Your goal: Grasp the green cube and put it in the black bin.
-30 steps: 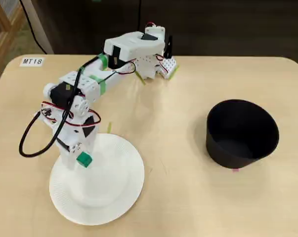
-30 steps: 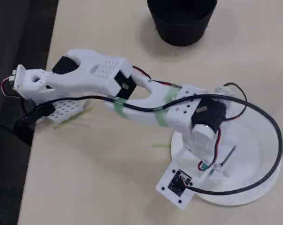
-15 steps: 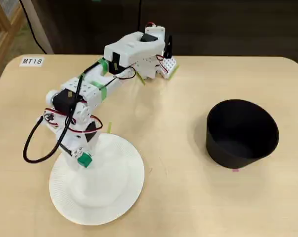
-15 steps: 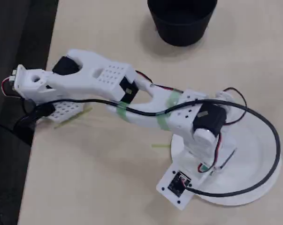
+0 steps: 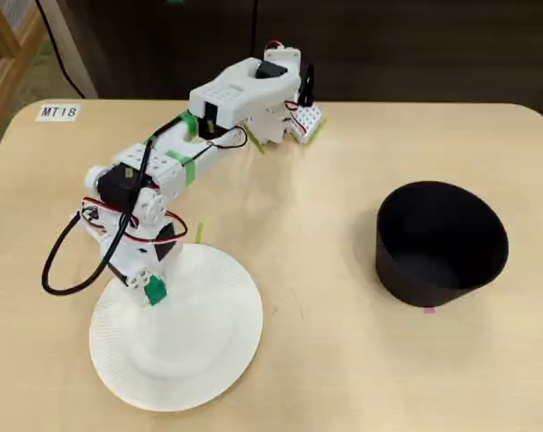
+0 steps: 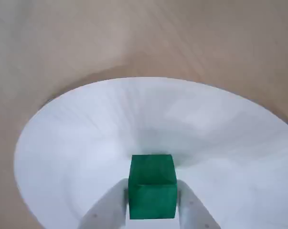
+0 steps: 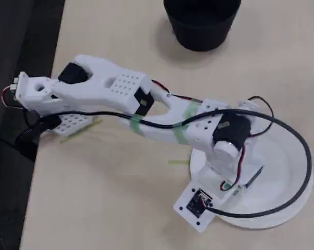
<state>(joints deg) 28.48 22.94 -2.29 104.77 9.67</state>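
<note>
The green cube (image 6: 152,185) sits between my two white fingers (image 6: 108,210) in the wrist view, over the white paper plate (image 6: 86,143). In a fixed view the gripper (image 5: 150,290) is down at the plate's (image 5: 190,360) upper left edge with the cube (image 5: 154,290) in it. Whether the cube is lifted off the plate cannot be told. The black bin (image 5: 440,243) stands to the right, well apart from the arm. In another fixed view the bin (image 7: 201,21) is at the top and the wrist hides the cube; the plate (image 7: 281,177) shows at lower right.
The arm's base (image 5: 285,99) is at the table's far edge. A white label reading MT18 (image 5: 58,112) lies at the far left corner. A black cable (image 5: 73,261) loops beside the wrist. Bare wood lies between plate and bin.
</note>
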